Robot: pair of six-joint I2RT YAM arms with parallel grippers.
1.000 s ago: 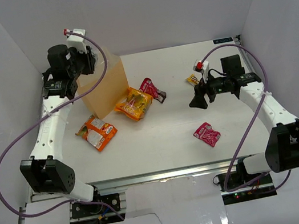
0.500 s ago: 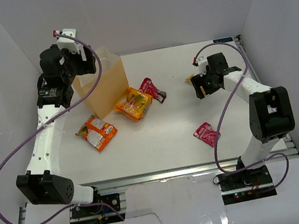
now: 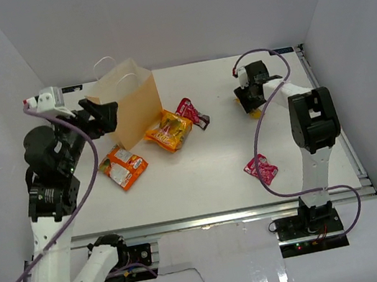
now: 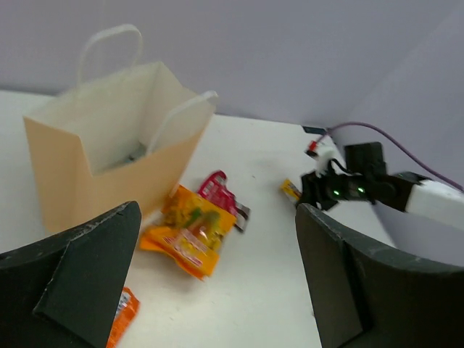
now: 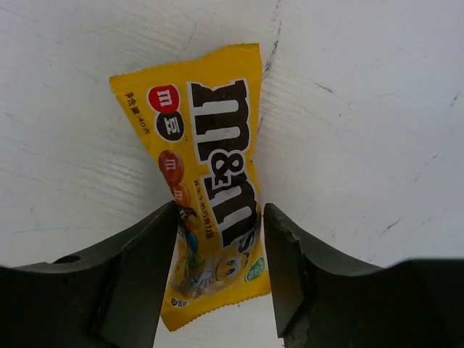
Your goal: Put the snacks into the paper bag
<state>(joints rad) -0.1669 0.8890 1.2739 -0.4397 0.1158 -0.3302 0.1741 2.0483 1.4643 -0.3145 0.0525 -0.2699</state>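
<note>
The tan paper bag [image 3: 132, 101] [image 4: 109, 156] stands open at the far left, with something grey low inside it. My left gripper [image 3: 104, 116] [image 4: 217, 283] hangs open and empty just left of the bag. On the table lie an orange snack [image 3: 122, 167], an orange-yellow one [image 3: 169, 131] [image 4: 190, 230], a red-pink one [image 3: 192, 113] [image 4: 217, 191] and another red-pink one [image 3: 261, 169]. My right gripper [image 3: 250, 99] [image 5: 217, 250] is down over the yellow snack [image 3: 243, 105] [image 5: 210, 181]. Its jaws straddle the packet's lower half, half closed, with a sliver of gap on the right. The packet lies flat.
White walls close in the table on the left, far and right sides. The right arm's purple cable [image 3: 268, 134] loops over the table near the lower red-pink packet. The bag's white handles [image 4: 109, 40] stick up above its rim.
My left arm has pulled back from above the bag towards the left, and its jaws have opened wide. My right gripper has swung to the far side, down over the yellow packet, with its jaws narrowing.
</note>
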